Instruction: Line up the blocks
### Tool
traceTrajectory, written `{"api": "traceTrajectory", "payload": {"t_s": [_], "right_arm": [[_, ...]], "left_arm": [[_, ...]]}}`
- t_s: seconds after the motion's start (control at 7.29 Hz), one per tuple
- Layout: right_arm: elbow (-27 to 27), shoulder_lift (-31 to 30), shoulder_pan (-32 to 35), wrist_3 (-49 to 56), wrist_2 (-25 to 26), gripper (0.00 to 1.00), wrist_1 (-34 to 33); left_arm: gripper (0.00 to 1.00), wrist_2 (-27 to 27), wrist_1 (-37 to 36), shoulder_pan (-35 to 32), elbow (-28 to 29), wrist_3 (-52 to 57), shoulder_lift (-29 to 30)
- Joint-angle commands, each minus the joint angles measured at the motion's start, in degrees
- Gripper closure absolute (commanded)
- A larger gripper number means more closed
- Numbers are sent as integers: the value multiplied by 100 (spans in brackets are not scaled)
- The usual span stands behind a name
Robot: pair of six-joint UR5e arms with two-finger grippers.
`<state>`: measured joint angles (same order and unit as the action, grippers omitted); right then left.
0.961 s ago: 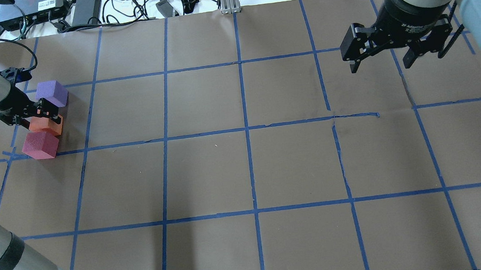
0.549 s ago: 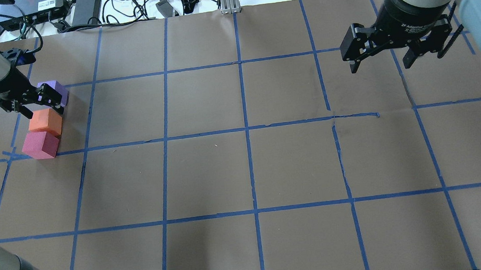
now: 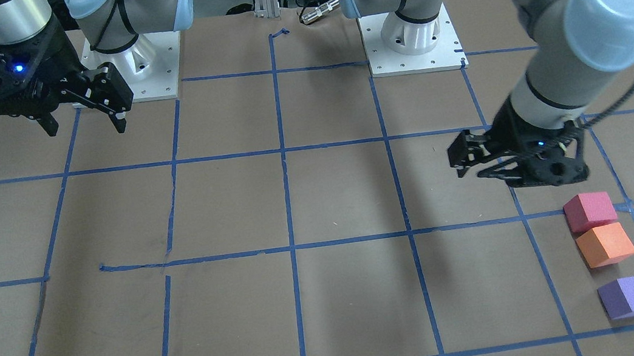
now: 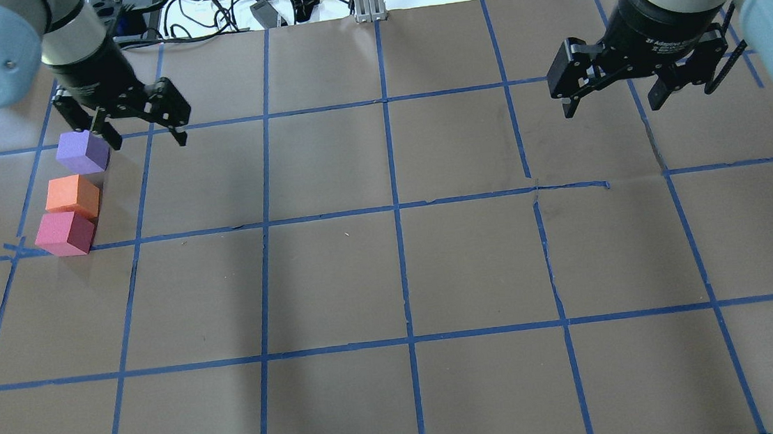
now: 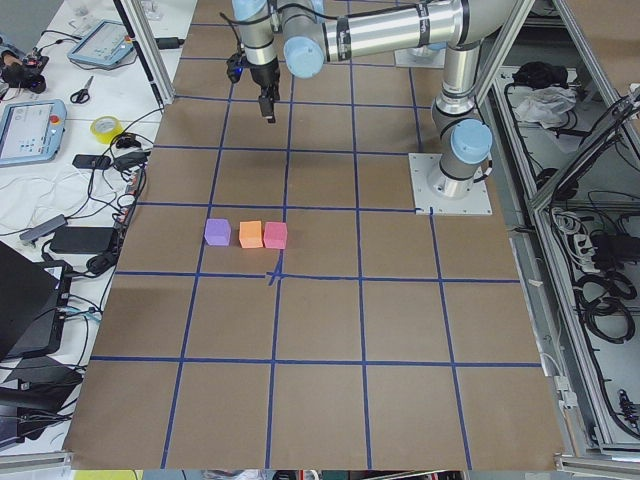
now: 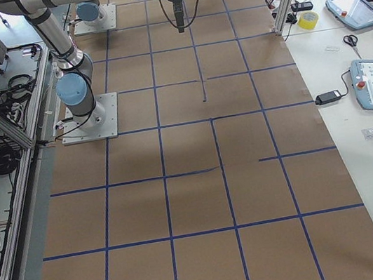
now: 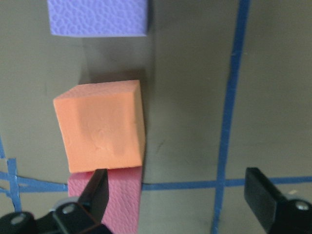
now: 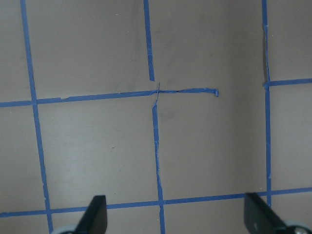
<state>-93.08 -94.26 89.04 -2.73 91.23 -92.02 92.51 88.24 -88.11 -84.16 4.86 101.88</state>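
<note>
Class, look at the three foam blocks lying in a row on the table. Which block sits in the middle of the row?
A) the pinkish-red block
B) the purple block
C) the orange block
C: in the overhead view the orange block lies between the purple block and the pinkish-red block, and the side view from the left shows the same order.
</note>
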Motion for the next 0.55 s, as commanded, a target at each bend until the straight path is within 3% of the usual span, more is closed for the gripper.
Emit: {"api": "traceTrajectory", "payload": {"t_s": [0.0, 0.27, 0.41], "right_arm": [[0, 13, 0, 1, 0, 0, 0], [0, 4, 0, 1, 0, 0, 0], [0, -5, 0, 1, 0, 0, 0]], "left_arm": [[0, -74, 638, -925, 40, -671, -535], [0, -101, 1142, -875, 58, -471, -1142], [0, -66, 1056, -727, 75, -373, -1223]]}}
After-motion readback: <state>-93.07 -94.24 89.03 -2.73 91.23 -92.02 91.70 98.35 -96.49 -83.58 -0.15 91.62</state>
